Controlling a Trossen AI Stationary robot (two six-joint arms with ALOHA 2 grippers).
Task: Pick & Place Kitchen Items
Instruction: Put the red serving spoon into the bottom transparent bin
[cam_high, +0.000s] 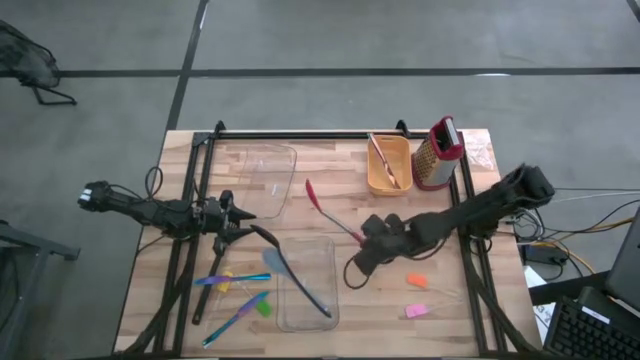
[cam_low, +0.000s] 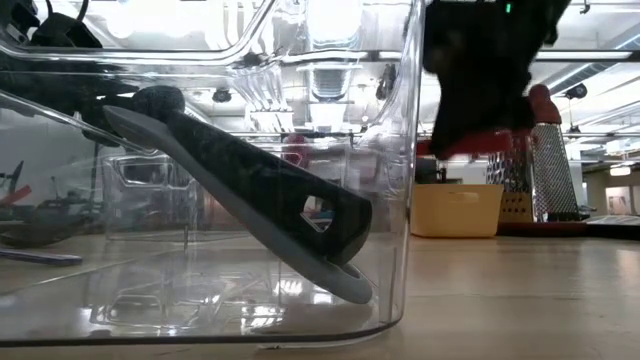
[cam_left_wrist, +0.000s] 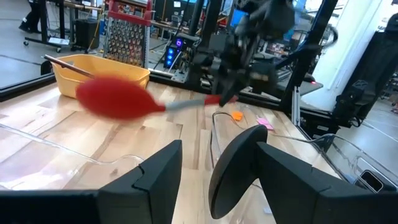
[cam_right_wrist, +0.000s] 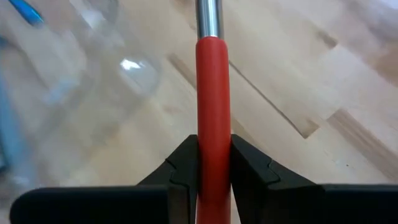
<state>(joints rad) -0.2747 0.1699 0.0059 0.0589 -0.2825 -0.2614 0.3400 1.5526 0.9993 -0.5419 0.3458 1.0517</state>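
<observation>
**Right claw grips the red spoon**

The right claw (cam_right_wrist: 213, 171) is clenched on the red spoon (cam_right_wrist: 213, 106), its two fingers (cam_right_wrist: 184, 168) pressing either side of the red handle. In the high view this claw (cam_high: 372, 238) sits near the middle of the table (cam_high: 330, 160), the spoon (cam_high: 328, 210) reaching from it toward the table's far side. Just beside it lies a clear bin (cam_high: 325, 262) with a light-blue and black spoon (cam_high: 268, 237) leaning in. The left claw (cam_high: 238, 216) waits released at the left, by the light-blue and black spoon. Blue sticks (cam_high: 235, 279) lie near the front left, orange (cam_high: 416, 281) and pink chunks (cam_high: 416, 311) front right.
</observation>
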